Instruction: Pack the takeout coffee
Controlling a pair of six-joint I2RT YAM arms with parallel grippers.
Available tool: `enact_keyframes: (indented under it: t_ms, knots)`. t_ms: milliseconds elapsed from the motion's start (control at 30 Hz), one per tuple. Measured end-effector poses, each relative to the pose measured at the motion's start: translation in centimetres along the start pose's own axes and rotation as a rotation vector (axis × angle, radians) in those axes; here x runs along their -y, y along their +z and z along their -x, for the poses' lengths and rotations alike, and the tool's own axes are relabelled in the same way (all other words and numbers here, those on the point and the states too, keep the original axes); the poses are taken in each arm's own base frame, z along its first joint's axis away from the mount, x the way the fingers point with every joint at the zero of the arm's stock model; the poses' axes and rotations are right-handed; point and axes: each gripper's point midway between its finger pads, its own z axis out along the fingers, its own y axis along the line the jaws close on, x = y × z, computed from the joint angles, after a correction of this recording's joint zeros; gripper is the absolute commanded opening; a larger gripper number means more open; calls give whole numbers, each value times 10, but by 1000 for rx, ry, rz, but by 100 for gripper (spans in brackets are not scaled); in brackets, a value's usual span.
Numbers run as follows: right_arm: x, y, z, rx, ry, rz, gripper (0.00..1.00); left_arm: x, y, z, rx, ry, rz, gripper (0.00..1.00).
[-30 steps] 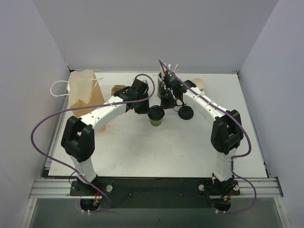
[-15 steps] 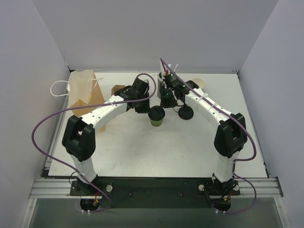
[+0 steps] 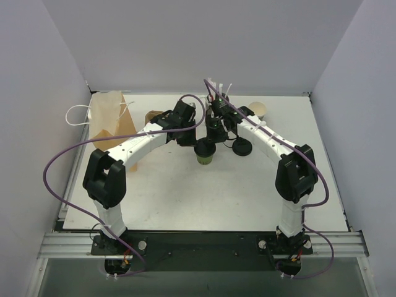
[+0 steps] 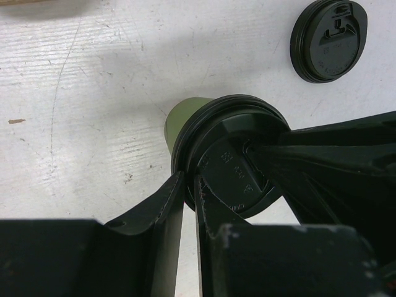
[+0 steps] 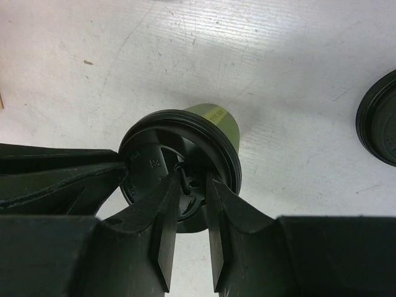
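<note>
The takeout coffee (image 3: 205, 151), a small green cup with a black lid, stands mid-table. It also shows in the left wrist view (image 4: 185, 117) and the right wrist view (image 5: 216, 119). My left gripper (image 3: 193, 142) (image 4: 189, 183) is shut on the lid's rim at the cup's left side. My right gripper (image 3: 212, 137) (image 5: 193, 179) is over the cup. Its fingers stand a narrow gap apart, and their tips rest on the middle of the lid (image 5: 148, 158). Nothing shows held between them.
A loose black lid (image 3: 241, 147) (image 4: 329, 40) lies right of the cup. A brown paper bag (image 3: 111, 114) stands at the back left. A lidless cup (image 3: 258, 110) and the straw holder (image 3: 213, 94) stand behind the right arm.
My right gripper has stayed over the lid. The left gripper and the cup have stayed in place.
</note>
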Motion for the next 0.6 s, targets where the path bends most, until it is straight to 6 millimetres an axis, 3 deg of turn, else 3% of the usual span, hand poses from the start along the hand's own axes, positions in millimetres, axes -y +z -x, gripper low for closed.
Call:
enact_keyframes:
  t_ms: [600]
  knots:
    - [3,-3,-1,8,-14,-44,26,1,1,1,-1,3,-3,23]
